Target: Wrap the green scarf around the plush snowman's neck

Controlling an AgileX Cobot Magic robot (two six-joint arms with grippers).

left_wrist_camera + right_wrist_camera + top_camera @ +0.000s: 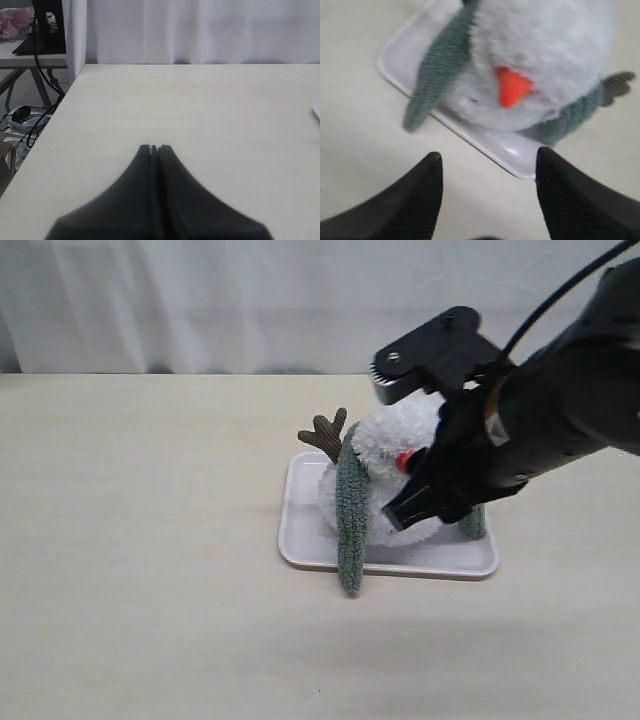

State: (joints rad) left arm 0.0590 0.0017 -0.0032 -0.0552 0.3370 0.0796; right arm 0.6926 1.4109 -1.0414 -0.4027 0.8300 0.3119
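A small fluffy white plush snowman (390, 435) with an orange cone nose (512, 86) is seen on a flat white rectangular tray (300, 530), right of centre in the exterior view, on a pale wooden table (150, 540). A long fuzzy sage-green fleece scarf (352, 515) is draped over it. One end is hung down the toy's left side in the frame, past the tray's front rim onto the table. The other end is glimpsed at the right, behind the right gripper (487, 160). That gripper is held just before the nose, its jaws spread apart, nothing between them. The left gripper (155, 148) is held over the table, well apart from the tray, jaws pressed together.
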